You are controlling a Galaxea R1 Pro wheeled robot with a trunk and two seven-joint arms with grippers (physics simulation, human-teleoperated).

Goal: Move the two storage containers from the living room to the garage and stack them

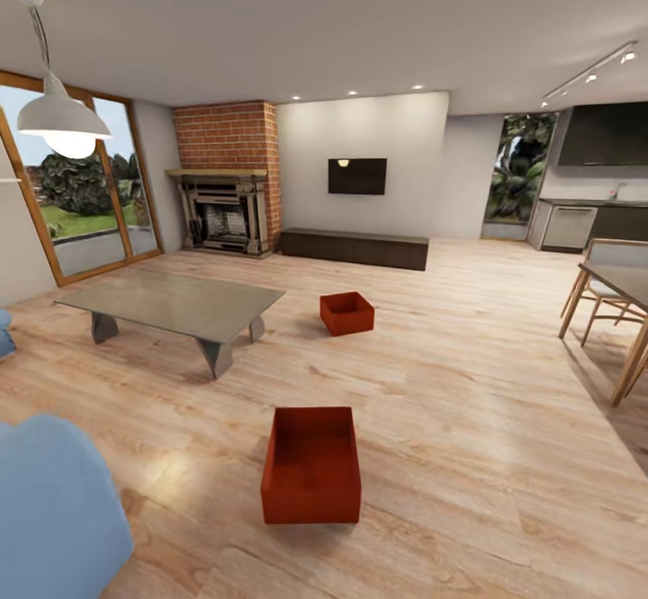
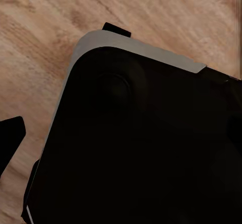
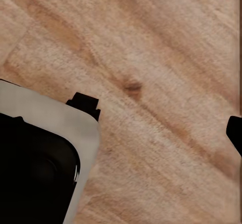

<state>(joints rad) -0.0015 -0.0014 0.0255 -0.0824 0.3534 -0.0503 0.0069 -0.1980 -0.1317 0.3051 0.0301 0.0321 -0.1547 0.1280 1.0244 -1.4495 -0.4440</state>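
Note:
Two red-orange storage containers stand open-topped on the living room's light wood floor. The near container is low in the head view, just left of centre. The far container sits beyond it, by the right end of the low grey table. My left gripper hangs over my own dark base, with one black fingertip at the picture's edge. My right gripper hangs over bare planks, one fingertip at the edge. Nothing is between the fingers. The garage is out of view.
A blue sofa fills the near left corner. The brick fireplace, wall TV and a dark low bench line the far wall. A dining table with chairs stands at the right, kitchen units behind.

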